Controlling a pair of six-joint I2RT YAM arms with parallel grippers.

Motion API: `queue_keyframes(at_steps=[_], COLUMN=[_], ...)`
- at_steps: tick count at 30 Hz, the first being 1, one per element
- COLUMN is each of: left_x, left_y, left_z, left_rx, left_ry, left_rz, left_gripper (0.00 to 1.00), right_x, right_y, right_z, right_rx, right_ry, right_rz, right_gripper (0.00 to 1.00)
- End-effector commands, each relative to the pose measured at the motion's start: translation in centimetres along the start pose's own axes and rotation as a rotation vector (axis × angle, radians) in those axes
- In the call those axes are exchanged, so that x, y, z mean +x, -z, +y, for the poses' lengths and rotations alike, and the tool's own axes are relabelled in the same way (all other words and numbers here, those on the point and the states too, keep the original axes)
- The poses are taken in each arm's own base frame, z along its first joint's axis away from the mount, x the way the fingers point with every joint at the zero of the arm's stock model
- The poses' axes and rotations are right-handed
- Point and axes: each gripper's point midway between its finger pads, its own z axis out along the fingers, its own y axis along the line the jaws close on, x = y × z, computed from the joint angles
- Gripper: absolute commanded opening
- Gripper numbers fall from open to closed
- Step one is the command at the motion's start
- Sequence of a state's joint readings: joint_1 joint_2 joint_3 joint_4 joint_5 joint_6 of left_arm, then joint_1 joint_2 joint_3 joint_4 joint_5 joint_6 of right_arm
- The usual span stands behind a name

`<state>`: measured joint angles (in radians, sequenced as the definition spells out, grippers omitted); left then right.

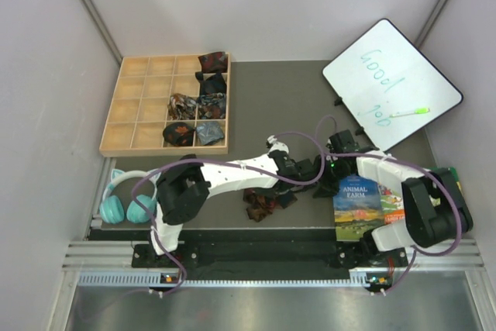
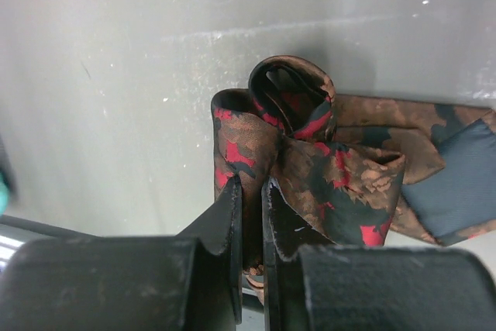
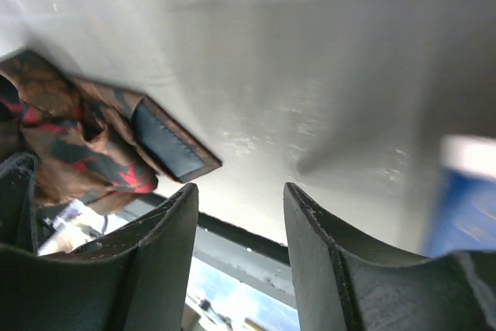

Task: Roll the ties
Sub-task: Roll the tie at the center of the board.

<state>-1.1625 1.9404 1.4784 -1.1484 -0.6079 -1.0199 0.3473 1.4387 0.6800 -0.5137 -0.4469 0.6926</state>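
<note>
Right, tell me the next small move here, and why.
Probably bring the open right gripper onto the loose tail to steady it: the left gripper is shut on the tie, with only one loop rolled.

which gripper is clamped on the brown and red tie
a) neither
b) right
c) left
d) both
C: the left gripper is pinched shut on a fold of the brown and red tie, while the right gripper stands open with nothing between its fingers.
</note>
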Motion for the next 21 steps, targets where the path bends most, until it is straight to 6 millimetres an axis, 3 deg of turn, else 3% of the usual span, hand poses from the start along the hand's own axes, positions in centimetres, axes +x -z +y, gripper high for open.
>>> queue_keyframes(at_steps=[1,8,14,21], left_x=[-0.1,0.3,0.7,1.2], left_y=[0.7,1.0,1.0,-0.2], left_z=[0.3,-0.5,-3.3,-6.4], left_rx=[-0.092,-0.205,-0.228,-0.213], left_ry=[-0.079,-0.174,-0.238,-0.289], left_rz=[-0.023,-0.057,-0.073,-0.061], left_gripper=[0.0,0.0,0.0,0.0], right_x=[-2.2,-3.9,-4.2,-4.0], right_y=[2.3,5.3,7.3,8.2], right_z=[-0.2,-1.8,-1.8,-1.5], right_rx=[-0.006,0.007,0.02,0.001], right_ry=[-0.043,-0.122,-0.134,-0.138], right_rz=[-0.146,-0.293,-0.372,-0.403], right_gripper=[0.47,0.47,0.47,0.47])
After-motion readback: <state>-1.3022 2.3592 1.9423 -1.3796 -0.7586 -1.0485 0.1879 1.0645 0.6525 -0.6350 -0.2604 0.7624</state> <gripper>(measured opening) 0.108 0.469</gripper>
